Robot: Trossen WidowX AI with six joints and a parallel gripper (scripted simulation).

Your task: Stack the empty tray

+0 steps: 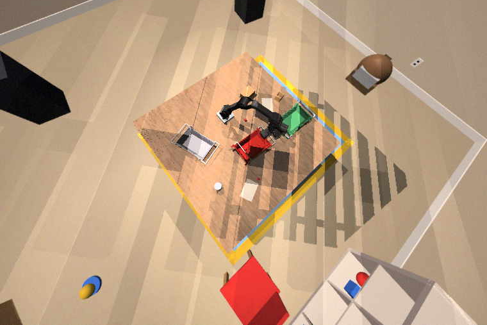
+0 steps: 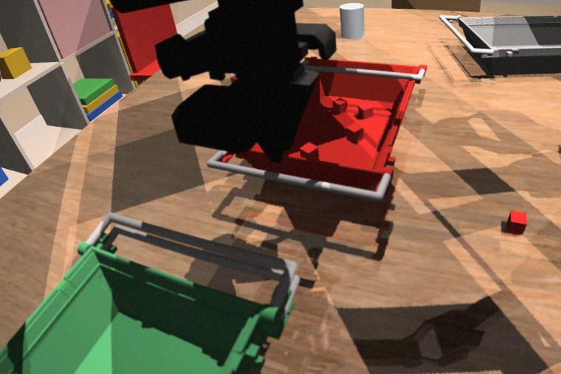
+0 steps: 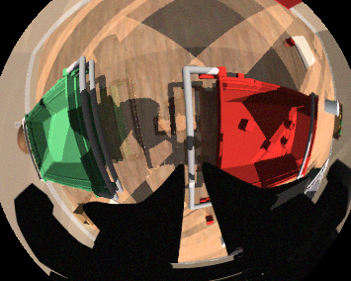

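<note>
You're on the bar-swinging step. The red tray [image 1: 251, 147] [image 2: 401, 109] [image 3: 232, 160], loaded with small blocks [image 2: 354, 132] [image 3: 266, 144], stands mid-tabletop [image 1: 220, 211] [image 2: 452, 270] [image 3: 151, 30], between the green tray [image 1: 297, 118] [image 2: 136, 342] [image 3: 57, 134] and grey tray [image 1: 195, 142] [image 2: 498, 35]. In the exterior view, its far bar [image 2: 362, 71] [image 3: 310, 128] lies across the top; its near bar [image 2: 294, 179] [image 3: 188, 114] sticks outward. Your jaws [image 1: 270, 132] [image 2: 277, 159] are slightly spread, pinching nothing, close to that bar. Next, you'd likely need to get outside it and sweep it inward. Both other trays look empty; which one goes on top, I can't tell.

Three trays [image 1: 252, 145] [image 2: 373, 87] [image 3: 235, 153], six red blocks [image 1: 258, 179] [image 2: 516, 222] [image 3: 209, 219]
</note>
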